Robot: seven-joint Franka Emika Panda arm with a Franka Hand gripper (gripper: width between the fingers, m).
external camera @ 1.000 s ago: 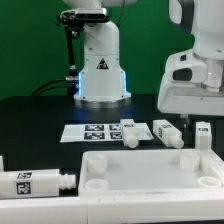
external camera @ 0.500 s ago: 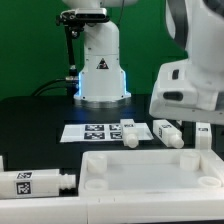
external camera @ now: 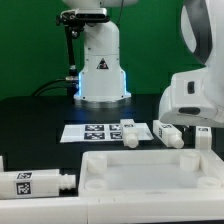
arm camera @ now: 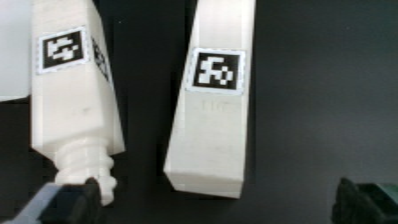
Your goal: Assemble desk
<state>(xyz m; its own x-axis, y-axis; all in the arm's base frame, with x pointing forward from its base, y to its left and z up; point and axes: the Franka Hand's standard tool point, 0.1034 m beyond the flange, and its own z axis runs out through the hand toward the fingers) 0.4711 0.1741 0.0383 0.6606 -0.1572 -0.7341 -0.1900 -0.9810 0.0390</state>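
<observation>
The desk's white tabletop panel (external camera: pixel 150 170) lies flat at the front of the table. Three white legs with tags (external camera: pixel 128 132) (external camera: pixel 167 131) (external camera: pixel 203 133) lie behind it, and another leg (external camera: pixel 35 183) lies at the front on the exterior view's left. My gripper (external camera: pixel 190 119) hangs low over the two legs on the right. In the wrist view one tagged leg (arm camera: pixel 217 100) lies between my open gripper's (arm camera: pixel 217 205) dark fingertips (arm camera: pixel 63 205). A second leg (arm camera: pixel 71 90) with a round peg lies beside it, close to one fingertip. Nothing is held.
The marker board (external camera: pixel 92 131) lies flat behind the tabletop panel, next to the legs. The robot's white base (external camera: pixel 100 65) stands at the back centre. The table surface is black.
The arm's hand has turned in place over the two right-hand legs. The jaws have stayed open. No part has moved.
</observation>
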